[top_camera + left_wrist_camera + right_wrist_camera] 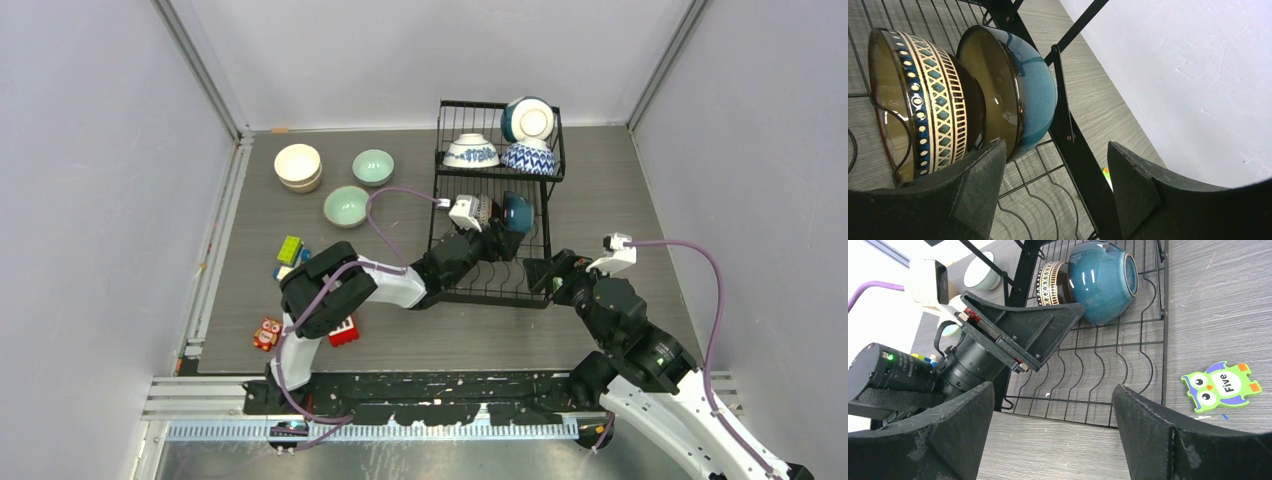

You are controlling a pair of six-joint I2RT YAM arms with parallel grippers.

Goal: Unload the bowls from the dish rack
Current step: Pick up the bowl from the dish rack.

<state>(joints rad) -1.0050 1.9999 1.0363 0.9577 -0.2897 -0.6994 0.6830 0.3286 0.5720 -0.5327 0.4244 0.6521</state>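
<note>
The black wire dish rack (447,180) stands at the back centre. Its upper basket holds a white-and-blue bowl (471,152), a blue zigzag bowl (528,157) and a dark teal bowl (527,118) on its side. On the lower tier a brown patterned bowl (923,100) and a teal bowl (1033,90) stand on edge, one against the other. My left gripper (1055,187) is open inside the lower tier, just below these two, with its left finger (980,185) close to the teal bowl's rim. My right gripper (1053,430) is open and empty at the rack's front right corner.
Stacked cream bowls (298,166) and two pale green bowls (373,166) (346,206) sit on the table left of the rack. Toy blocks (290,248) and an owl toy (267,333) lie near the left arm. A green owl tile (1220,386) lies right of the rack.
</note>
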